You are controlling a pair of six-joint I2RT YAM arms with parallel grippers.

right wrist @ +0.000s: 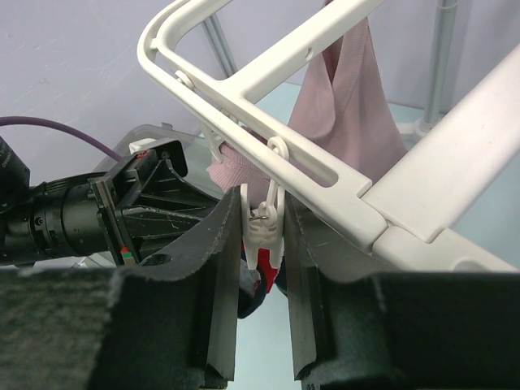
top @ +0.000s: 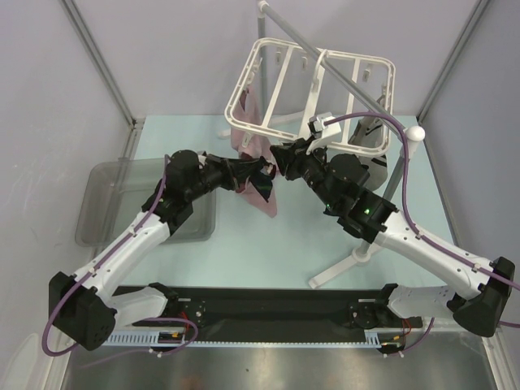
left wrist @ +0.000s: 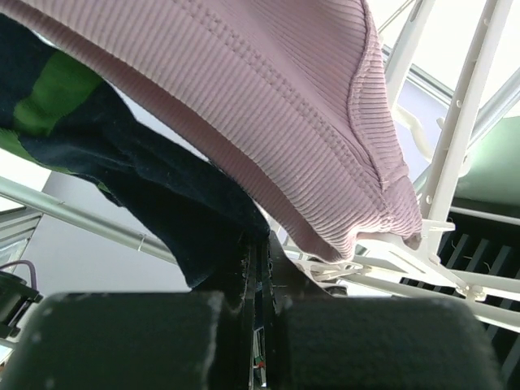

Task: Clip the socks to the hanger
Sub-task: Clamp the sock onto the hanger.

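Observation:
The white hanger (top: 313,89) hangs from the grey pole. My left gripper (top: 257,174) is shut on a dark navy sock (top: 262,188) and holds it up under the hanger's near-left edge. In the left wrist view the jaws (left wrist: 262,244) pinch the navy sock (left wrist: 162,195), which has a green patch. My right gripper (top: 282,158) meets it from the right. In the right wrist view its fingers (right wrist: 264,219) squeeze a small white clip (right wrist: 266,231) hanging from the hanger bar (right wrist: 325,171). The sock's red and navy edge (right wrist: 272,272) sits at the clip's mouth. A light grey sock (top: 370,138) hangs at the hanger's right.
A mauve-pink cloth (top: 248,134) hangs from the hanger's left side, just behind both grippers; it also shows in the left wrist view (left wrist: 284,122). The grey pole stand (top: 357,248) rises at the right. A translucent grey bin (top: 106,199) sits at the left.

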